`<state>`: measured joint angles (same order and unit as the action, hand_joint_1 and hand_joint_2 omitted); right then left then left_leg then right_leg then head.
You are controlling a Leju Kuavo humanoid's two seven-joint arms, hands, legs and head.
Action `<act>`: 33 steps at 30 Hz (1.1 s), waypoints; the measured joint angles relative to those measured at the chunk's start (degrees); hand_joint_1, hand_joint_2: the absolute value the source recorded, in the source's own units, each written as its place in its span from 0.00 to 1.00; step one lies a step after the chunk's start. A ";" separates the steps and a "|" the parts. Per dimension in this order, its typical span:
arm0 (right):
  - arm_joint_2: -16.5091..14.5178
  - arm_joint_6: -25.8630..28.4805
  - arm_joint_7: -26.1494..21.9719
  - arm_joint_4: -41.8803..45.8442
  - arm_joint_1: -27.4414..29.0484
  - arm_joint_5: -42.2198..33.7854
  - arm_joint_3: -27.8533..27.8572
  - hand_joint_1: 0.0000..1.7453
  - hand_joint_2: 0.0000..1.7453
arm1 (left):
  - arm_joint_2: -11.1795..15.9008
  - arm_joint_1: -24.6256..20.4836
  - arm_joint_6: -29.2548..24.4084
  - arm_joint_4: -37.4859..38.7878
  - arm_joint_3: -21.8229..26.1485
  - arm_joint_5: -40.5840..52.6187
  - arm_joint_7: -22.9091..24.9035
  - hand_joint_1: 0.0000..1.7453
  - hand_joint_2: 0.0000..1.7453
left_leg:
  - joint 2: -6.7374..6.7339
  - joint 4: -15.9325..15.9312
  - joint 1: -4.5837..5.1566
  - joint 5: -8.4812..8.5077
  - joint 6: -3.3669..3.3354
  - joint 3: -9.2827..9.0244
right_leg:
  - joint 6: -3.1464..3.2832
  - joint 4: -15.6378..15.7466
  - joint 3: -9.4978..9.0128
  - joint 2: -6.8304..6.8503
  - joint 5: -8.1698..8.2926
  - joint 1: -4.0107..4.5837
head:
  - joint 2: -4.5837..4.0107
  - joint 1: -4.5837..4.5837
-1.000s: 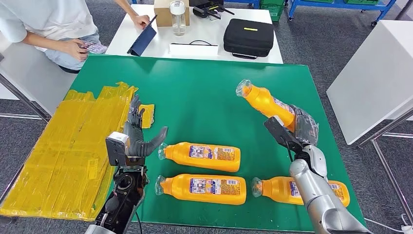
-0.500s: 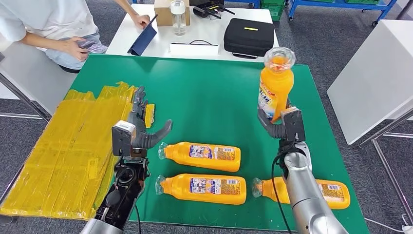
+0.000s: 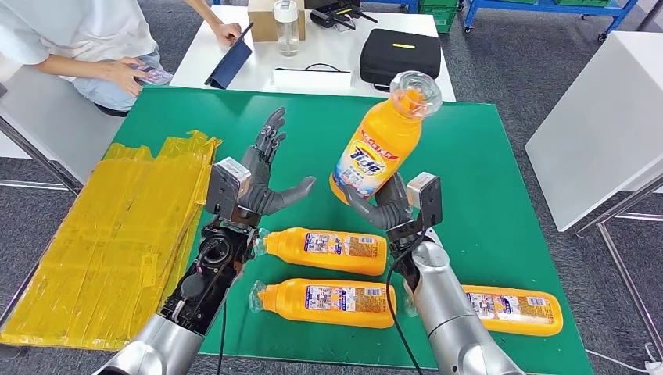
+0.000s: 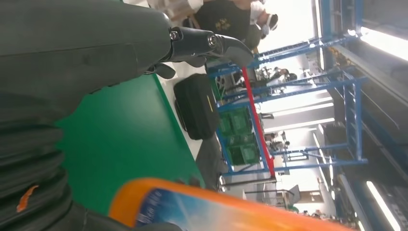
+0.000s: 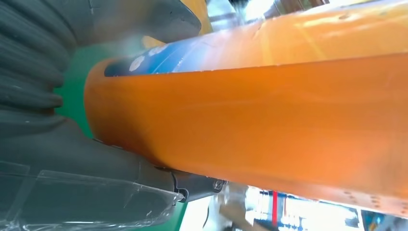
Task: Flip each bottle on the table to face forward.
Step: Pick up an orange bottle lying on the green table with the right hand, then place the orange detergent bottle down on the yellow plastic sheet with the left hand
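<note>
My right hand [image 3: 388, 207] grips the base of an orange bottle [image 3: 381, 142], held nearly upright above the green table [image 3: 328, 133] with its clear cap up and its front label toward me. In the right wrist view the bottle's orange body [image 5: 269, 120] lies against the hand [image 5: 72, 159]. My left hand [image 3: 266, 176] is raised open beside it, fingers spread, holding nothing; its fingers [image 4: 211, 43] show in the left wrist view, with the held bottle [image 4: 216, 209] close by. Three more orange bottles lie flat: one [image 3: 324, 250] in the middle, one [image 3: 324, 301] nearer me, one [image 3: 512, 308] at the right.
Crumpled yellow plastic sheeting [image 3: 109, 234] covers the table's left side. Behind stands a white table [image 3: 313, 58] with a black case [image 3: 399, 56], a tablet [image 3: 228, 64], a clear jar [image 3: 286, 27] and a box. A seated person [image 3: 70, 43] holds a phone at the far left.
My right hand has carried the bottle left toward the table's middle and tilted it so the front label shows. My left hand has risen and moved right toward the bottle, still open.
</note>
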<state>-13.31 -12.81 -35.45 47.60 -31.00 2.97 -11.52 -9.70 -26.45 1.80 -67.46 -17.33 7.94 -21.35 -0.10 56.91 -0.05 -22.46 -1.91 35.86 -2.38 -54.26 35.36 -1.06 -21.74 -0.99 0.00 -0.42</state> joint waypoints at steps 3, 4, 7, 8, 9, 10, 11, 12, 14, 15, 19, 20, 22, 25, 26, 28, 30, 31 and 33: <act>-0.44 0.21 0.30 0.00 -0.05 0.14 -1.64 1.00 1.00 | 0.00 -0.69 0.10 0.20 -0.81 -0.42 0.07 0.00 1.00 | 0.00 0.00 0.00 0.00 0.00 0.02 | 0.00 0.00 0.02 0.00 0.00 0.00 | 0.00 0.00; -0.51 0.24 0.37 0.00 -0.05 0.13 -1.92 1.00 1.00 | 0.00 -0.78 0.10 0.20 -0.96 -0.50 0.07 0.00 1.00 | 0.01 0.00 0.00 0.00 0.00 0.02 | 0.00 0.00 0.03 0.01 0.00 0.00 | 0.00 0.01; -0.56 0.27 0.69 0.00 -0.06 0.29 -2.74 1.00 1.00 | 0.03 -0.90 0.14 0.20 -1.22 -0.67 0.08 0.00 1.00 | 0.01 0.00 0.01 0.00 0.00 0.04 | 0.00 0.00 0.03 0.02 0.00 -0.01 | 0.00 0.01; -0.57 0.43 0.87 0.00 -0.06 0.63 -3.13 1.00 1.00 | 0.04 -0.93 0.15 0.19 -1.37 -0.71 0.09 0.00 1.00 | 0.01 0.00 0.01 0.00 0.00 0.05 | 0.00 0.00 0.03 0.02 0.00 -0.01 | 0.00 0.01; -0.62 0.79 1.07 -0.01 -0.07 1.12 -3.60 1.00 1.00 | 0.06 -0.93 0.16 0.11 -1.56 -0.75 0.09 0.00 1.00 | 0.01 0.00 0.01 0.00 0.00 0.05 | 0.00 0.00 0.03 0.02 0.00 -0.01 | 0.00 0.01; -0.70 1.30 1.23 -0.05 -0.08 1.64 -4.10 1.00 1.00 | 0.08 -0.90 0.16 -0.05 -1.78 -0.81 0.09 0.00 1.00 | 0.01 0.00 0.01 0.00 0.00 0.05 | 0.00 0.00 0.04 0.02 0.00 -0.01 | 0.00 0.01; -0.82 1.90 1.38 -0.13 -0.12 2.09 -4.63 1.00 1.00 | 0.11 -0.84 0.16 -0.35 -2.03 -0.87 0.10 0.00 1.00 | 0.01 0.00 0.01 0.00 0.00 0.06 | 0.00 0.00 0.04 0.02 0.00 -0.01 | 0.00 0.00; -0.96 2.44 1.53 -0.27 -0.20 2.40 -5.10 1.00 1.00 | 0.16 -0.75 0.15 -0.75 -2.30 -0.96 0.13 0.00 1.00 | 0.02 0.00 0.01 0.00 0.00 0.07 | 0.00 0.00 0.05 0.02 0.00 0.00 | 0.00 0.00; -1.18 3.40 1.76 -0.79 -0.54 2.74 -5.98 1.00 1.00 | 0.27 -0.50 0.15 -1.85 -2.92 -1.08 0.19 0.00 1.00 | 0.02 0.00 0.00 0.00 0.00 0.08 | 0.00 -0.01 0.06 0.02 0.00 0.00 | 0.00 0.01; -1.26 3.90 1.86 -1.16 -0.78 2.92 -6.41 1.00 1.00 | 0.32 -0.31 0.15 -2.50 -3.29 -1.11 0.22 0.00 1.00 | 0.02 0.00 0.00 0.00 0.00 0.08 | 0.00 -0.01 0.07 0.02 0.00 0.00 | 0.00 0.01; -1.52 5.29 1.97 -2.65 -1.42 3.60 -7.88 1.00 1.00 | 0.38 0.41 0.16 -4.51 -4.69 -1.11 0.26 0.00 1.00 | 0.02 0.00 0.00 0.00 0.00 0.10 | 0.00 -0.01 0.08 0.03 0.00 0.00 | 0.00 0.00; -1.57 5.51 2.00 -2.95 -1.51 3.75 -8.13 1.00 1.00 | 0.40 0.51 0.16 -4.81 -4.92 -1.10 0.26 0.00 1.00 | 0.02 0.00 0.00 0.00 0.00 0.11 | 0.00 -0.01 0.09 0.03 0.00 -0.01 | 0.00 0.01; -1.66 6.30 2.17 -3.65 -1.78 4.31 -8.65 1.00 1.00 | 0.47 0.83 0.18 -5.45 -5.42 -0.96 0.21 0.00 1.00 | 0.02 0.00 0.00 0.00 0.00 0.11 | 0.00 0.00 0.09 0.02 0.00 -0.01 | 0.00 0.01; -1.74 7.91 2.43 -5.02 -2.32 5.42 -9.66 1.00 1.00 | 0.64 1.83 0.22 -6.80 -6.50 -0.37 -0.09 0.00 1.00 | 0.03 0.00 0.01 0.00 0.00 0.11 | 0.00 0.00 0.09 0.03 0.00 -0.01 | 0.00 0.01; -1.78 8.36 2.45 -5.51 -2.46 5.67 -9.97 1.00 1.00 | 0.68 2.25 0.19 -7.27 -6.91 -0.18 -0.22 0.00 1.00 | 0.03 0.00 0.01 0.00 0.00 0.11 | 0.00 0.00 0.10 0.03 0.00 -0.01 | 0.00 0.01; -1.86 9.29 2.44 -6.58 -2.75 6.12 -10.57 1.00 1.00 | 0.74 3.11 0.01 -8.10 -7.77 0.16 -0.63 0.00 1.00 | 0.02 0.00 0.01 0.00 0.00 0.12 | 0.00 0.00 0.11 0.03 0.00 -0.01 | 0.00 0.00; -1.88 10.33 2.43 -7.68 -3.01 6.62 -11.14 1.00 1.00 | 0.79 3.91 -0.21 -8.72 -8.56 0.41 -1.00 0.00 1.00 | 0.02 0.00 0.00 0.00 0.00 0.12 | 0.00 0.00 0.13 0.03 0.00 -0.01 | 0.00 0.00; -1.88 10.79 2.42 -8.14 -3.08 6.84 -11.38 1.00 1.00 | 0.81 4.28 -0.27 -8.99 -8.92 0.51 -1.13 0.00 1.00 | 0.02 0.00 0.00 0.00 0.00 0.13 | 0.00 0.00 0.13 0.03 0.00 -0.01 | 0.00 0.00; -1.87 11.54 2.40 -8.88 -3.07 7.13 -11.80 1.00 1.00 | 0.80 4.98 -0.29 -9.53 -9.63 0.75 -1.36 0.00 1.00 | 0.02 0.00 0.00 0.00 0.00 0.13 | 0.01 0.00 0.15 0.03 0.00 0.00 | 0.00 0.00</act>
<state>-15.19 -1.26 -33.05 38.72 -34.07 10.10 -23.32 -8.90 -21.47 1.51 -76.99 -26.95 8.69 -22.71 -0.08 56.91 -0.05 -22.47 -1.91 35.99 -2.38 -54.26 35.51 -1.03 -21.75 -1.00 0.00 -0.41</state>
